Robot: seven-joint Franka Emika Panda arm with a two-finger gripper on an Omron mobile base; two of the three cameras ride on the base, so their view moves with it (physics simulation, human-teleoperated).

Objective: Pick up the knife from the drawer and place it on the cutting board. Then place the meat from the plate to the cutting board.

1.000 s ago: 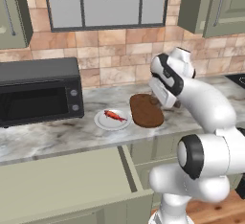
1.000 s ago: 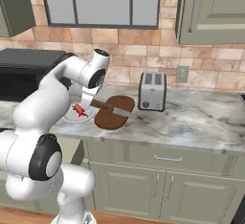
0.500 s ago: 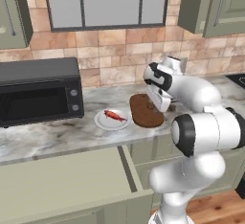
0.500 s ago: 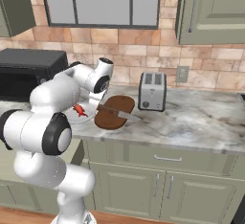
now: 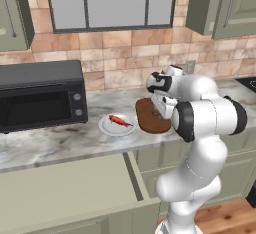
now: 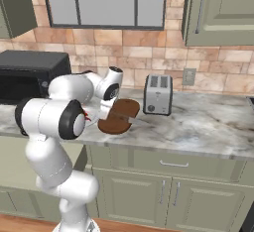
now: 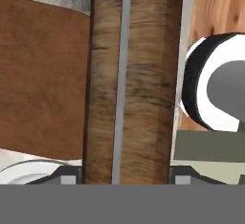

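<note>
Wooden-handled knife (image 7: 128, 82) in claw (image 5: 161, 109) (above cutting board (image 5: 148, 120) edge)

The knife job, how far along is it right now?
Done: the knife is out of the open drawer and in the gripper, its wooden handle running up the hand view. In hand: carrying it over the cutting board. Left: setting it down, then moving the meat off the plate onto the board.

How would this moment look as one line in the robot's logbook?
gripper: holds knife | over cutting board | meat: on plate | drawer: open
</note>
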